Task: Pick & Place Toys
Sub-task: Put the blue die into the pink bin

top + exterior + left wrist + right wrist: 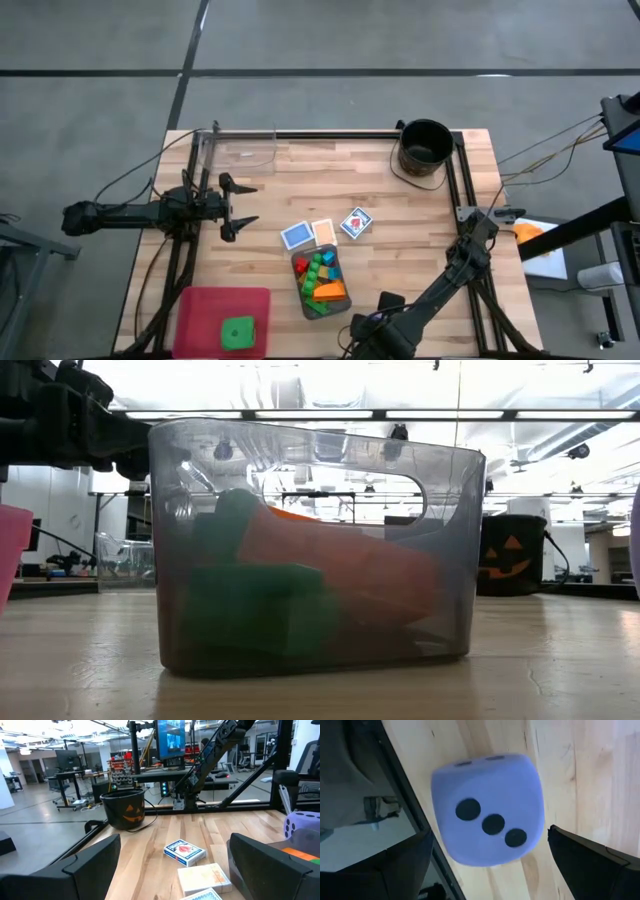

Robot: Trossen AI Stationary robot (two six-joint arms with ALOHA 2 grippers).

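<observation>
**Spotter:** Which arm are you taking the purple die [487, 810] with?

**Operator:** The right one. I'm looking straight down on the die through the right wrist view, and it's sitting squarely between the two dark fingers [590, 865] of the right gripper [372, 327], near the bottom centre of the high view. The jaws are standing wide, holding nothing. It's a cube with rounded corners, so there's no long axis to line up with.

**Spotter:** And the left?

**Operator:** I'm keeping the left gripper [238, 205] waiting at mid-left of the high view, also spread and empty, pointing towards the three cards [326, 231] at centre.

**Spotter:** Surfaces?

**Operator:** The die is looking matte and soft, possibly foam, with three black pips on top. The blocks [321, 276] are glossy hard plastic, piled in the translucent grey tray [310, 545]. The green die [238, 332] is resting in a red bin [195, 305] at lower left. I'm judging a straight descent is next.
</observation>
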